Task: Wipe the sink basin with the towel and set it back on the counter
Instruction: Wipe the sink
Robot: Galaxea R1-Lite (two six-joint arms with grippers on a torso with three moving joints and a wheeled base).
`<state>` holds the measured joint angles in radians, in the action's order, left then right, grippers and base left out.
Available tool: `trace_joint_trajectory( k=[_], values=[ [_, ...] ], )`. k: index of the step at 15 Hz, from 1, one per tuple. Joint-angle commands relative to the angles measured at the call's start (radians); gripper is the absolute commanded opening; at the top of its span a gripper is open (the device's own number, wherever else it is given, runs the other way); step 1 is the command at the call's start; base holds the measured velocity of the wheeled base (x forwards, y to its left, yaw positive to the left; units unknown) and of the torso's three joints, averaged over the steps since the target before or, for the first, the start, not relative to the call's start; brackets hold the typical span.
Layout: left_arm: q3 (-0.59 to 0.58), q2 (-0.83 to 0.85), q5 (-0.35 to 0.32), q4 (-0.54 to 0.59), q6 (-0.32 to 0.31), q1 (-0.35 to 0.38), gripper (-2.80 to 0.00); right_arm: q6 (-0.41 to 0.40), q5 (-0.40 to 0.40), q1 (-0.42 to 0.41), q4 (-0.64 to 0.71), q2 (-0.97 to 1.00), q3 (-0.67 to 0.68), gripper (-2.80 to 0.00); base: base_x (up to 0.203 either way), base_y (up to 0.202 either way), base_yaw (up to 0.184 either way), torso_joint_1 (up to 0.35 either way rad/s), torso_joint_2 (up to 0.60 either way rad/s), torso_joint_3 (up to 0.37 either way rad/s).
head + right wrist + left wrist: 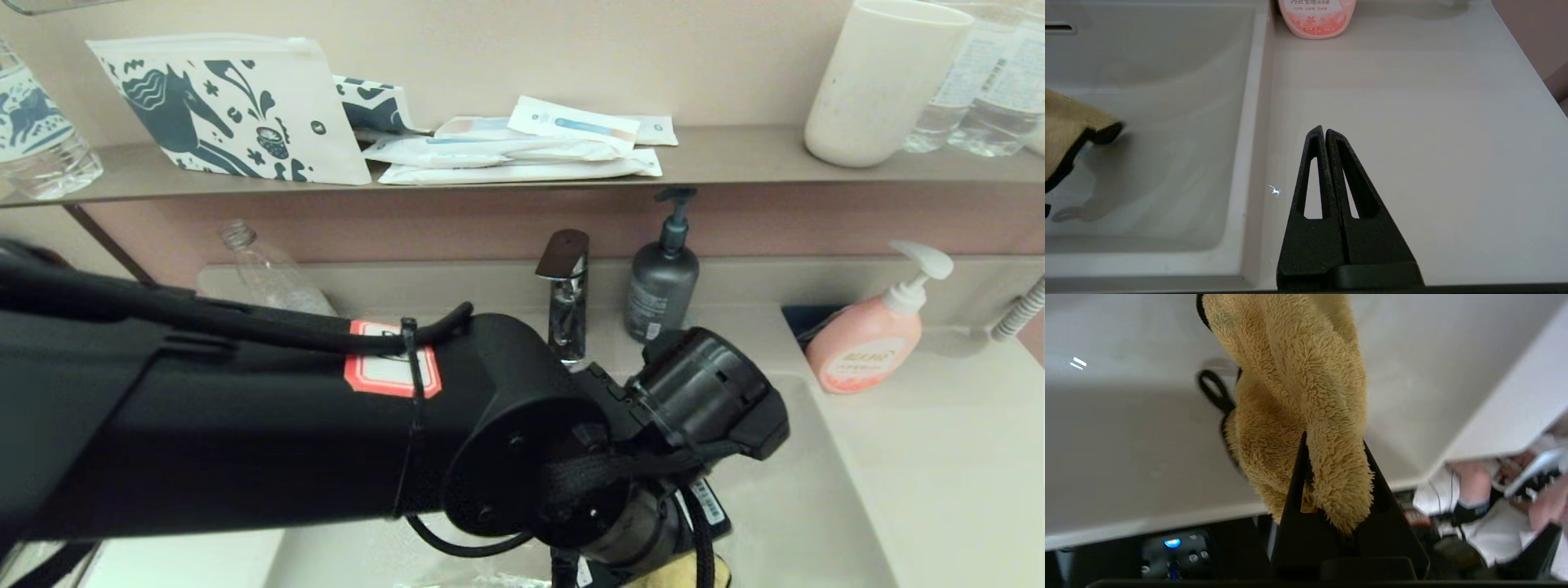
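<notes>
1. Gripping the towel, the left gripper is hanging over the sink basin; its two fingers are clenched on a fold of the cloth, and the rest of the towel is drooping from them toward the basin floor.

2. The towel is lying inside the basin's outline, not on the counter. Whether its lower end is touching the basin floor cannot be told; in the right wrist view one black-trimmed corner is casting a shadow on the floor beneath it.

3. The left arm is reaching across the head view from the left, its wrist low over the basin in front of the tap.

4. The right gripper is resting idle over the counter, just beside the basin's rim, its fingers pressed together on nothing. A pink soap bottle is standing further back on the same counter.

5. Judgement: the wiping step is in hand, and the return to the counter is not yet done.

6. Judgement: the next move is calling for the cloth to be pressed down and swept across the basin floor, with the grip kept firm.
</notes>
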<state>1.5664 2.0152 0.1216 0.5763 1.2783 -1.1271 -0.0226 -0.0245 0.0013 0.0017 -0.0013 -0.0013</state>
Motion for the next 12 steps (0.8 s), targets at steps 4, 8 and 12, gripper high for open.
trace_joint_trajectory(
  k=[4, 8, 12],
  values=[
    [-0.005, 0.073, -0.016, -0.083, 0.005, -0.020, -2.80, 0.000, 0.000, 0.000, 0.000, 0.001, 0.000, -2.80, 0.000, 0.000, 0.000, 0.000, 0.00, 0.000],
    [-0.006, 0.147, -0.014, -0.135, 0.001, -0.021, -2.80, 0.000, 0.000, 0.000, 0.000, 0.001, 0.001, -2.80, 0.000, 0.000, 0.000, 0.000, 0.00, 0.000],
    [-0.023, 0.176, 0.009, -0.136, 0.001, -0.073, -2.80, 0.000, 0.000, 0.000, 0.000, 0.001, 0.001, -2.80, 0.000, 0.000, 0.000, 0.000, 0.00, 0.000]
  ],
)
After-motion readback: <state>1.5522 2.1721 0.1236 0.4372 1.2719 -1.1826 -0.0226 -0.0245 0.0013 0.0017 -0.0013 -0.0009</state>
